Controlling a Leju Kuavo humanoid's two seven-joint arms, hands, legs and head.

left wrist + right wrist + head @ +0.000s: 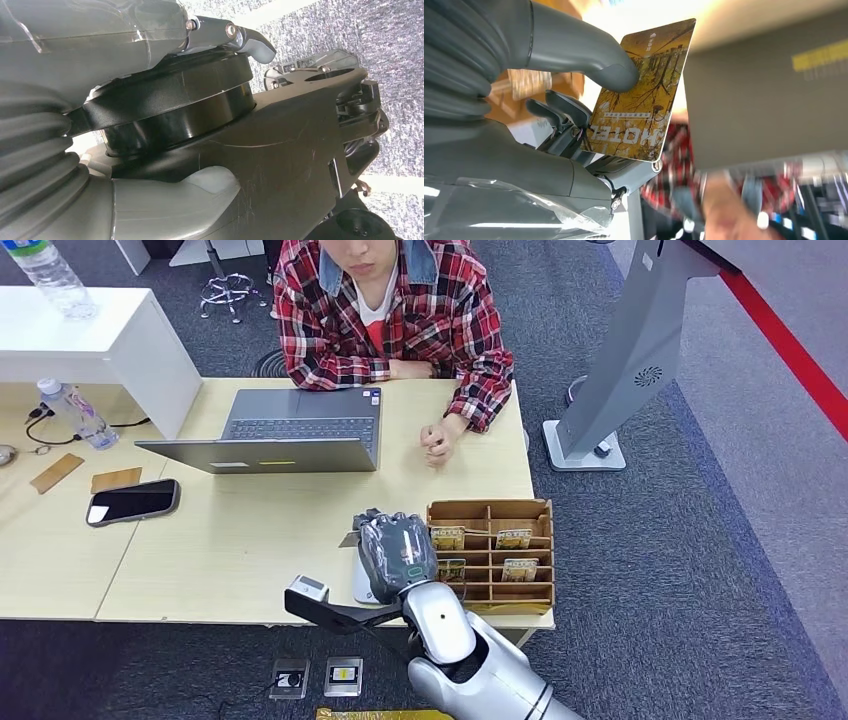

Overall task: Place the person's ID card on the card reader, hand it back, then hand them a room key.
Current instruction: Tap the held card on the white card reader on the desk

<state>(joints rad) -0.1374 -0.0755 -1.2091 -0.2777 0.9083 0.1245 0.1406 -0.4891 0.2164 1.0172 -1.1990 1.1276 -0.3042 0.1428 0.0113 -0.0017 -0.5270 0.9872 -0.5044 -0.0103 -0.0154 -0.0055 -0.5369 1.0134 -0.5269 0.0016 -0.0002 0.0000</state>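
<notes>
Room key (639,95), a yellow card printed HOTEL, is pinched between the right robot hand's (397,552) thumb and fingers (561,112), above the table's (250,540) near edge. Going rightward: two water bottles (75,412), one black phone (133,501), one open laptop (280,440), then the wooden card tray (492,555) holding four visible cards, just beside the hand. The left robot hand (150,60) is open.
</notes>
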